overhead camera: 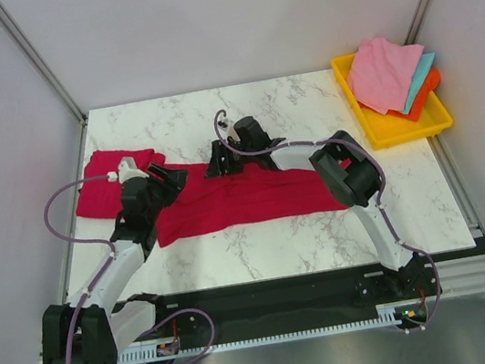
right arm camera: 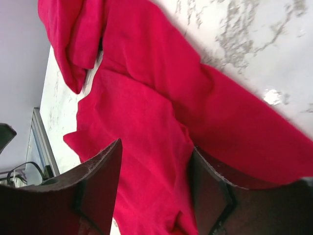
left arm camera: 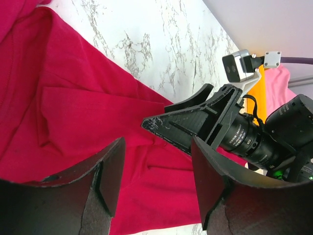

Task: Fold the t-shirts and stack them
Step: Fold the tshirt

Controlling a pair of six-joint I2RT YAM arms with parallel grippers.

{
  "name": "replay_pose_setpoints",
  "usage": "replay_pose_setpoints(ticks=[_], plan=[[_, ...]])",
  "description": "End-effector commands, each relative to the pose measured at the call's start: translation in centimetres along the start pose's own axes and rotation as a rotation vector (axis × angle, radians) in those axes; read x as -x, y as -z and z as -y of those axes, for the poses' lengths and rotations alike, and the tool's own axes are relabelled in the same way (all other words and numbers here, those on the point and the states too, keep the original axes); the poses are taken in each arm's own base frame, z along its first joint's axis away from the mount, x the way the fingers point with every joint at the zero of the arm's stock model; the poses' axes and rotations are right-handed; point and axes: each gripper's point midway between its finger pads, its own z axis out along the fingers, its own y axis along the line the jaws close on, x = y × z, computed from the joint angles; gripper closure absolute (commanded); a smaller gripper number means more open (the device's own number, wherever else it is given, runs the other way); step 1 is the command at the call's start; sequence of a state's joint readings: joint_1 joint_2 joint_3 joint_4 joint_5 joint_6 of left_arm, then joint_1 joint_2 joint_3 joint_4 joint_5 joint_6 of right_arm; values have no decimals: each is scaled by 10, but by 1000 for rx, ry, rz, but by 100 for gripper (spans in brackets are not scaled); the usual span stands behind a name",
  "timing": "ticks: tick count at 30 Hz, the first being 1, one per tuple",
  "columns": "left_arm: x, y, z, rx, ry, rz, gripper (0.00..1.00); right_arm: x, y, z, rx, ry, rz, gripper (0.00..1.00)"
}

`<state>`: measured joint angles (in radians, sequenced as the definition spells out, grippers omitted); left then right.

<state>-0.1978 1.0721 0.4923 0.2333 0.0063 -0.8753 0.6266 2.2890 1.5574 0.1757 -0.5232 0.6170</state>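
Marble bench (overhead camera: 326, 243), fold step under way: crimson t-shirt (overhead camera: 255, 200) lies mid-bench as long band, long axis parallel to near edge, collar end unclear. Second t-shirt (overhead camera: 105, 187) folded by left edge. Left fingers (left arm camera: 110, 176) and right fingers (right arm camera: 102, 181) both parted, empty, above band's far edge. Next, likely: pinch edge, fold across.

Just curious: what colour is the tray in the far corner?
Yellow; the tray shows best from the top camera.

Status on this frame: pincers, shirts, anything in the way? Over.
Left pincer open, right pincer open, both over the spread t-shirt. Folded t-shirt at its left end. Nothing blocking; yellow tray off to the right.
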Motion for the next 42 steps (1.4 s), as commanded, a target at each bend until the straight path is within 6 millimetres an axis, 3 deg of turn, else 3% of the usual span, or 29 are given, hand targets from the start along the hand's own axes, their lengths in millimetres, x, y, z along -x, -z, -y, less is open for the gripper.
replay_pose_setpoints(ticks=[1, 5, 10, 14, 20, 21, 23, 25, 30, 36, 42], plan=[[7, 2, 7, -20, 25, 24, 37, 10, 0, -27, 79, 48, 2, 39], [10, 1, 3, 3, 16, 35, 37, 3, 1, -30, 90, 66, -20, 60], [13, 2, 1, 14, 2, 50, 37, -8, 9, -35, 96, 83, -45, 61], [13, 1, -1, 24, -11, 54, 37, -13, 22, -48, 115, 122, -52, 76], [16, -5, -10, 66, -33, 69, 37, -26, 38, -58, 133, 155, -82, 75], [15, -7, -13, 77, -36, 63, 37, -31, 41, -55, 126, 152, -92, 73], [16, -11, -13, 83, -50, 57, 37, -33, 46, -60, 124, 176, -91, 57], [15, -18, -17, 103, -60, 45, 37, -38, 48, -60, 118, 184, -97, 51], [8, -37, -33, 155, -39, -10, 39, -61, 47, -53, 82, 179, -166, 49], [-3, -56, -44, 194, -7, -85, 41, -93, 61, -40, -13, 165, -248, 49], [-9, -58, -45, 192, -3, -117, 42, -88, 78, -38, -77, 180, -207, 57]])
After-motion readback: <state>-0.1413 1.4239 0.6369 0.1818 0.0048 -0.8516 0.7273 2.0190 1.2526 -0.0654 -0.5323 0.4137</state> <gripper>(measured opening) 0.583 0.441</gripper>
